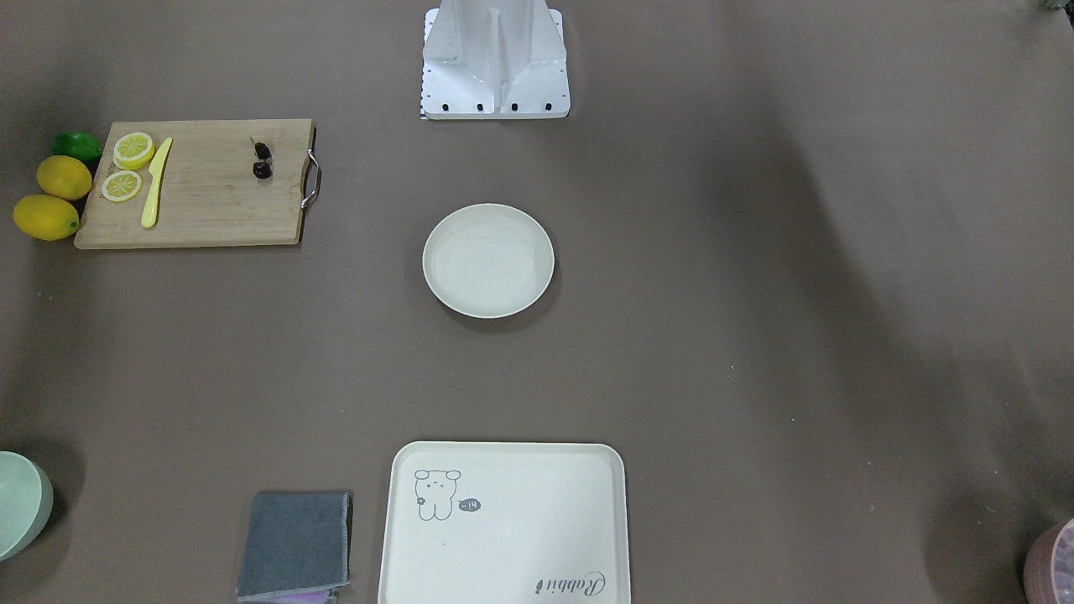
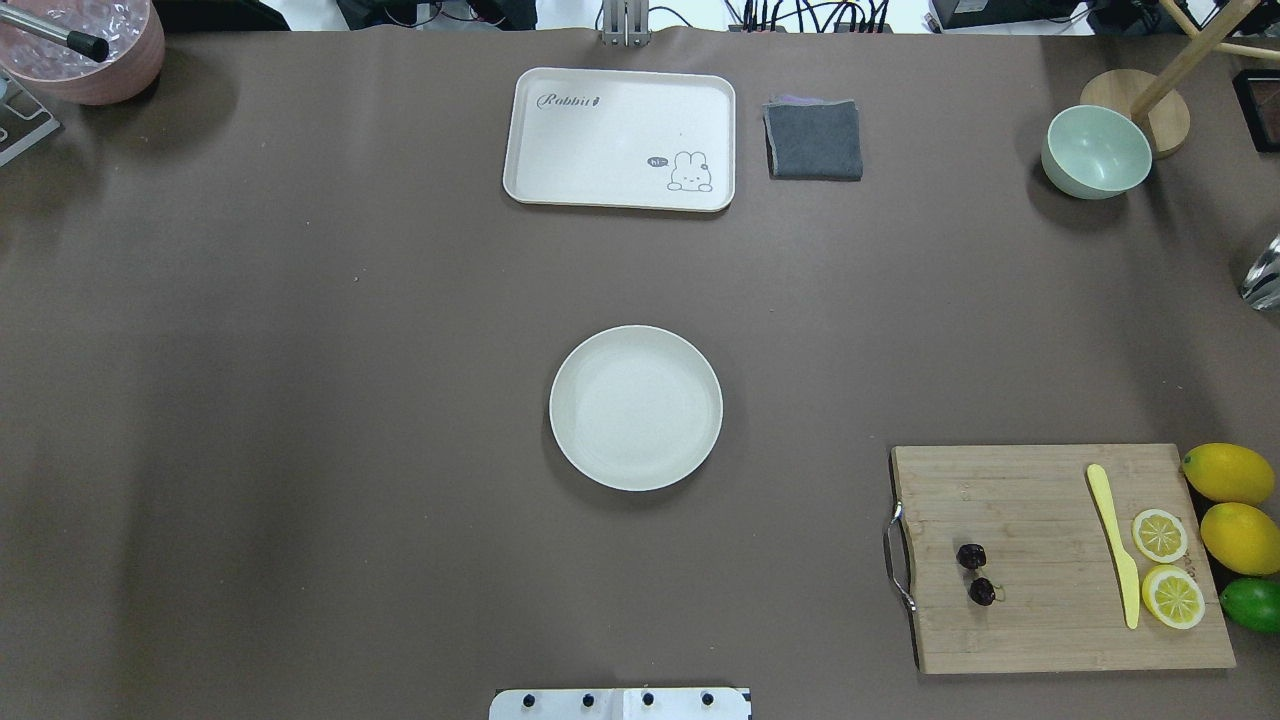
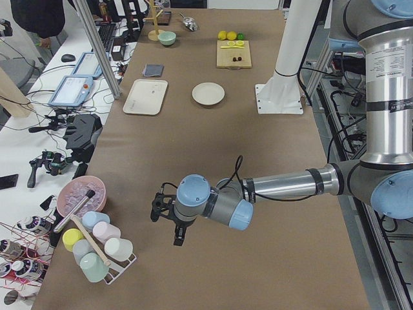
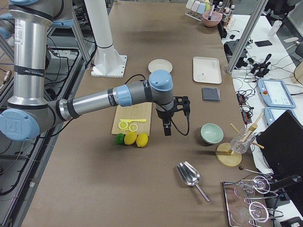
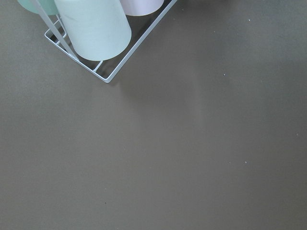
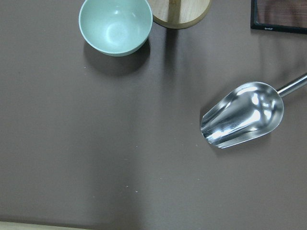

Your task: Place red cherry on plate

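Overhead exterior: tiny red cherry [image 2: 971, 556] on grained wooden board [image 2: 1030, 500], smooth round plate [image 2: 636, 408] apart; left pincer [image 3: 179, 237], right pincer [image 4: 166, 131] state indiscernible.

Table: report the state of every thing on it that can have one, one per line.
plate, upright, empty
red cherry, on the cutting board, not on the plate
tray, flat, empty
green bowl, upright, empty
grey cloth, folded
lemon slices, lying flat on the cutting board
yellow knife, lying flat on the cutting board
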Available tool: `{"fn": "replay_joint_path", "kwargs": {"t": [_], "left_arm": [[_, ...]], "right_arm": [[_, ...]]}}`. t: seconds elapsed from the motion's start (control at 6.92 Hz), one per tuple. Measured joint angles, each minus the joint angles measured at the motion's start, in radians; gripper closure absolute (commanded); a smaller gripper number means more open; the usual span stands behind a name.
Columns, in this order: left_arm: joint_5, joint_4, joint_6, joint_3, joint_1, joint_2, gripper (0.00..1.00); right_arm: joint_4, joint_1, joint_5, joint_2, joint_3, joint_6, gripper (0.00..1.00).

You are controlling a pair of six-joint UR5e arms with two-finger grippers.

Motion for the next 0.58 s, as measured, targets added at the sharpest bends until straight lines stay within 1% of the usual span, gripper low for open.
{"fn": "replay_joint_path", "kwargs": {"t": [0.14,0.29,0.58], "left_arm": [[-0.002,0.000,-0.001,-0.006,-0.001,0.000,0.02],[-0.004,-0.001,-0.001,-0.016,-0.002,0.004,0.02],[-0.008,-0.001,0.000,-0.035,-0.005,0.011,0.02]], "right_arm": [[0.001,-0.063,-0.011,-0.004,0.064,0.103,0.01],[0.001,-0.154,-0.046,0.000,0.125,0.225,0.01],[0.004,-0.360,-0.141,0.029,0.216,0.471,0.01]]}}
